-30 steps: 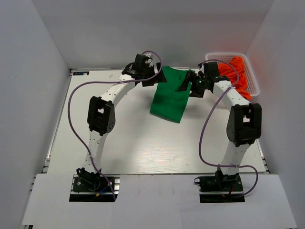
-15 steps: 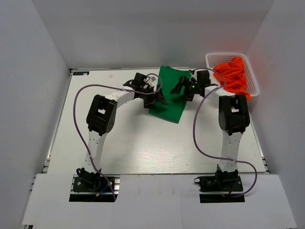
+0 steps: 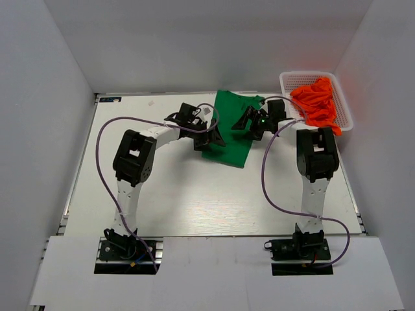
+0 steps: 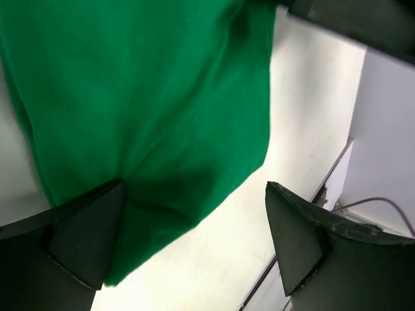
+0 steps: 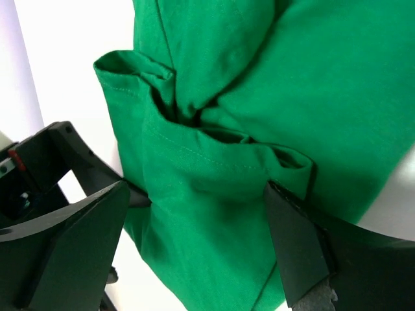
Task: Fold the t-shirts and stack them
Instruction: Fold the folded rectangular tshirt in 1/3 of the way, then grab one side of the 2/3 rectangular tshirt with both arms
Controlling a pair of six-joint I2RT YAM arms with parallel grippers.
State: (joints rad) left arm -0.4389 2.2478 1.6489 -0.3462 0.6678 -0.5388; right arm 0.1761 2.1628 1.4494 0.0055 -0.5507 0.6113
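Looking down past the left claw (image 4: 194,188): wide open, gripping nothing, with the green t-shirt (image 4: 142,97) spread beneath and ahead of its two dark fingers (image 4: 84,240). At the left finger, a fold edge of that cloth, touching it or just under it; cannot tell which. Off beyond the right finger, bare pale counter (image 4: 305,129).

Much the same at the right claw (image 5: 198,188): spread wide, holding nothing, poised right over the green cloth. Between and ahead of its fingers, a bunched sleeve (image 5: 194,123) with a stitched hem, folded in over the body of the shirt. To the left of that claw, a strip of white counter and some black hardware (image 5: 39,162).

From above: both claws set low over the far half of the counter, facing each other across the green t-shirt, the left claw at its left edge, the right claw at its far right side. Lying there on the counter in a rough oblong, partly folded, far end close to the back edge. Further right, beyond the right claw and well apart from the green one, the orange t-shirts (image 3: 316,103) heaped in a white mesh basket (image 3: 292,79), draped over its near rim.
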